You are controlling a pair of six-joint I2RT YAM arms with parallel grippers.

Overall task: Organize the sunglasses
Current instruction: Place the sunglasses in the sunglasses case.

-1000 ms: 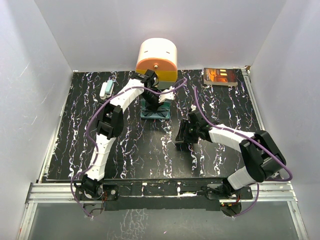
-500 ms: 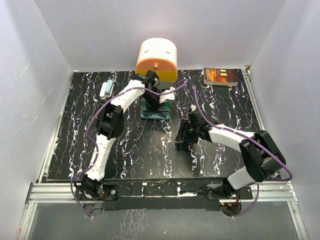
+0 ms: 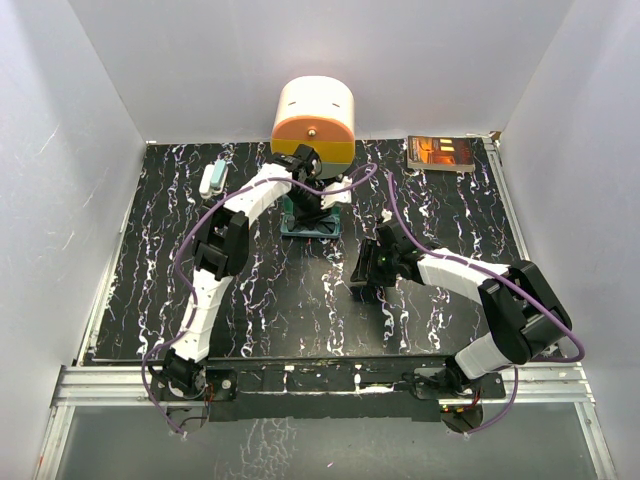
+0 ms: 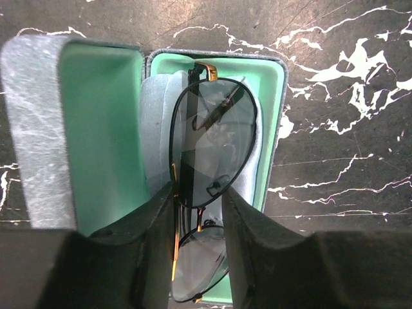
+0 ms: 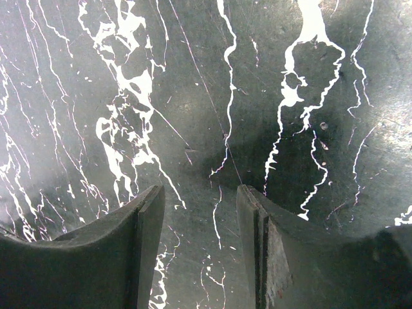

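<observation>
The sunglasses [image 4: 212, 138], thin black frame with dark lenses and folded, sit between the fingers of my left gripper [image 4: 198, 244], which is opening to let go of them near the bridge. They lie in the open teal-lined grey case [image 4: 103, 129], above a light-blue cloth [image 4: 154, 122] lying in its base. In the top view the left gripper [image 3: 312, 205] is at the back middle over the case [image 3: 310, 230]. My right gripper [image 5: 201, 244] is open and empty just above bare table, also seen in the top view [image 3: 362, 282].
A cream and orange cylindrical container [image 3: 314, 122] stands behind the case. A book [image 3: 441, 153] lies at the back right. A small white and teal object [image 3: 212, 178] lies at the back left. White walls enclose the black marbled table [image 3: 150, 270].
The left gripper has shifted slightly right and down over the case with the sunglasses. The right arm has not moved.
</observation>
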